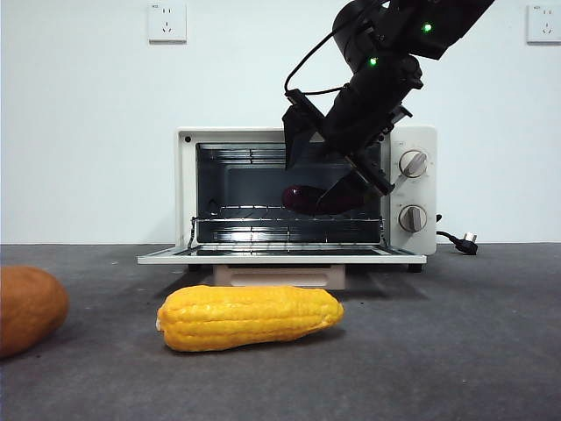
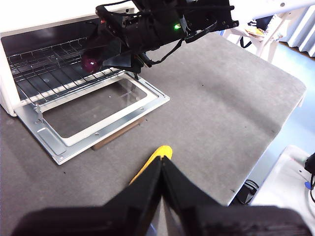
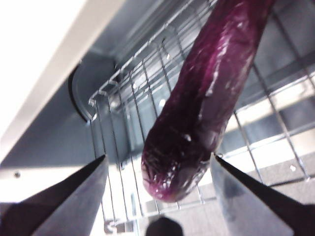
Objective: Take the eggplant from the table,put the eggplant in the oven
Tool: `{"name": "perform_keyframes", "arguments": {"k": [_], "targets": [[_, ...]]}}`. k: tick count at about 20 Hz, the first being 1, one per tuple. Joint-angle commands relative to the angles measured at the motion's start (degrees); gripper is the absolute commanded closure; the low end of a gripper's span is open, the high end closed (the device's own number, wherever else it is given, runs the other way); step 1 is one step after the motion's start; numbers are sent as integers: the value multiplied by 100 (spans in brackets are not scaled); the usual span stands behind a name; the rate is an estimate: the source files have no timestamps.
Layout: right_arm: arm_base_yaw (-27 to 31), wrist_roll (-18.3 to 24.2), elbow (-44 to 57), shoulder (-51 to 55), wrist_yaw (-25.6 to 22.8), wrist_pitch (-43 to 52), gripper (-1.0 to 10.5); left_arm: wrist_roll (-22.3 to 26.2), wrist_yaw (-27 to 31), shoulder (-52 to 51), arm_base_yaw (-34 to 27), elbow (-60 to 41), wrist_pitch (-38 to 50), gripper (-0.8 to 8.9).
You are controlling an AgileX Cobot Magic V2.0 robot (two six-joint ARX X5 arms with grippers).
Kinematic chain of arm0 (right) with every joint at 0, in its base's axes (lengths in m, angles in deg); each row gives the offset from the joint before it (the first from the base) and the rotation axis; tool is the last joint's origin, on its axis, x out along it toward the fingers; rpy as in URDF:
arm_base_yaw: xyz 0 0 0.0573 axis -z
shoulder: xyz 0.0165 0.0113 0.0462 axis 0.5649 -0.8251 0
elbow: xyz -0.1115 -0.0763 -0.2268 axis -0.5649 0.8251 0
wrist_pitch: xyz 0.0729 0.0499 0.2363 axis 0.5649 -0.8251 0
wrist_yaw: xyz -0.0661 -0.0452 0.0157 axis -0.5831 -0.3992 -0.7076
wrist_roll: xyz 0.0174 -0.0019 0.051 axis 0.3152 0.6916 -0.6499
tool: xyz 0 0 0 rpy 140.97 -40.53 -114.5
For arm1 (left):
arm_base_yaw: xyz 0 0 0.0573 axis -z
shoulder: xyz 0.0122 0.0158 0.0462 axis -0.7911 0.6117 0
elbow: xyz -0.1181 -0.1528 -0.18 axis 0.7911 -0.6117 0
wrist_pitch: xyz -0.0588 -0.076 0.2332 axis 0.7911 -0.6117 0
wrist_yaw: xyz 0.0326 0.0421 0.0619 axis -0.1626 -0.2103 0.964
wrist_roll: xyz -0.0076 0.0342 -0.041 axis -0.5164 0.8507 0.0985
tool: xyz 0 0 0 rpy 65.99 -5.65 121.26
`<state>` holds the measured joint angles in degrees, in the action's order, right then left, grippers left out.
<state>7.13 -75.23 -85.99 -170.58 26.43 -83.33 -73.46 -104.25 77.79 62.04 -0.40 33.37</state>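
The dark purple eggplant (image 1: 302,197) (image 2: 91,63) (image 3: 206,98) lies on the wire rack (image 3: 275,113) inside the cream-white oven (image 1: 412,189), whose door (image 2: 157,101) hangs open over the grey table (image 1: 456,333). My right gripper (image 1: 308,186) (image 3: 158,160) reaches into the oven mouth. It is open, a jaw on either side of the eggplant's rounded end, with a gap showing at the one jaw. My left gripper (image 2: 161,162) is shut and empty, hovering above the table in front of the oven.
A yellow corn cob (image 1: 250,317) (image 2: 156,156) lies in front of the oven door, under my left gripper. A round orange-brown vegetable (image 1: 26,309) sits at the front left. The oven's plug (image 1: 465,241) lies to its right. The table edge (image 2: 295,93) is beyond.
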Motion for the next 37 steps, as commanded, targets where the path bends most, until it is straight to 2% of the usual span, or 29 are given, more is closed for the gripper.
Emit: {"name": "perform_keyframes", "arguments": {"k": [1, 4, 7, 12, 15, 18, 24, 34, 37], "targets": [[-17, 85, -22, 120, 11, -160, 595, 83, 0, -4, 11, -37, 7, 819], [-15, 195, -24, 498, -28, -474, 595, 109, 0, -2, 101, -37, 17, 819], [-15, 575, -26, 999, -50, -868, 595, 122, 2, 11, 210, -37, 20, 819], [-15, 2251, -26, 2179, 251, -1790, 596, 120, 22, 63, 234, -37, 175, 819], [-15, 3324, -26, 2975, 247, -2444, 597, 120, 22, 192, 234, -37, 240, 819], [-15, 3842, -26, 3499, 227, -2863, 599, 120, 22, 299, 234, -37, 240, 819], [-15, 4511, -26, 4378, 227, -3713, 599, 120, 20, 492, 234, -37, 306, 819], [-15, 5171, -26, 5209, 385, -5643, 604, 120, 33, 815, 234, -37, 586, 819], [-15, 5257, -26, 5353, 385, -6089, 616, 118, 273, 951, 232, -37, 848, 819]]}}
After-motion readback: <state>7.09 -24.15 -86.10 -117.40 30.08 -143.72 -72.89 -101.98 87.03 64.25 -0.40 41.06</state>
